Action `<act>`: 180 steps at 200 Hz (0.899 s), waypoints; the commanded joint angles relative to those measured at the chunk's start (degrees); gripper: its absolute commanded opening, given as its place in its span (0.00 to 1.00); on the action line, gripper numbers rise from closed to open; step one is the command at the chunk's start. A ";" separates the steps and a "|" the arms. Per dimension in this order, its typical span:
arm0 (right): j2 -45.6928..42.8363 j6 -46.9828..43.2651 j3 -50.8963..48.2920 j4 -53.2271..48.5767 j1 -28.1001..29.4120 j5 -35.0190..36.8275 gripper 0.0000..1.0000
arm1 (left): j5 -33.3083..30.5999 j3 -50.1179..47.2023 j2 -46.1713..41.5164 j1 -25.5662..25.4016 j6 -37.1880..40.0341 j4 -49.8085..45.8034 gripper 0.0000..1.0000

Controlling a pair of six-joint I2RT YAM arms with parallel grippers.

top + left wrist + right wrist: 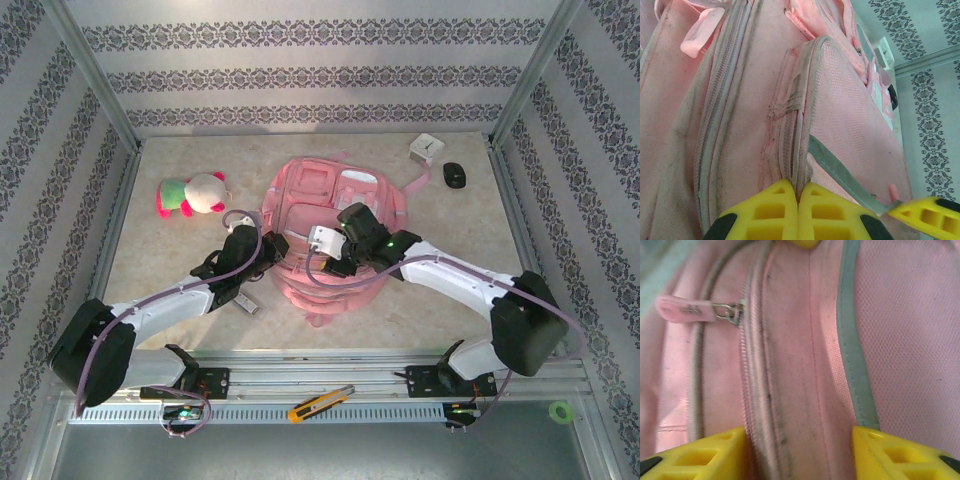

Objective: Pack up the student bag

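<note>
We find the student bag (335, 225) lying flat in the middle of the table (180, 260), its front pockets up, with both arms reaching onto its near half; it is the largest thing in the overhead view.

The left gripper (799, 194) has its yellow fingers (770, 210) pressed together on a raised fold of the bag's pink fabric, pinched beside a grey-edged seam; a grey strap (840, 175) runs from that fold toward a yellow finger of the other arm at the lower right of the left wrist view.

The right gripper (800, 445) stands with its fingers (900, 450) spread, one on each side of a ridge of the bag where a zip line (752, 390) and a grey trim run lengthwise; whether the pads actually press the cloth we cannot tell, since the view is close and soft. A pink zip pull (682, 310) on a metal ring lies off to the left of that ridge, apart from the fingers.

From above, a pink-and-green plush toy (192, 195) lies on the table to the left of the bag, apart from it; a white box (427, 148) sits at the far right corner, and a small black object (455, 175) lies just beside it, near the bag's far strap. On the rail in front of the arm bases we see a yellow utility knife (320, 402); a green ring (561, 411) lies at the near right corner.
</note>
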 commanded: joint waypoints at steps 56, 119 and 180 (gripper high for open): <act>-2.09 -2.87 4.36 4.34 -1.63 -6.10 0.00 | 3.37 7.30 -8.50 -1.17 9.60 -14.81 0.41; -1.76 -0.23 5.16 4.20 -3.04 -10.77 0.00 | 4.11 11.89 -8.57 -4.96 16.48 -25.53 0.41; -1.76 1.36 5.78 4.10 -4.65 -14.80 0.00 | 3.66 13.81 -3.12 -7.20 18.27 -23.98 0.35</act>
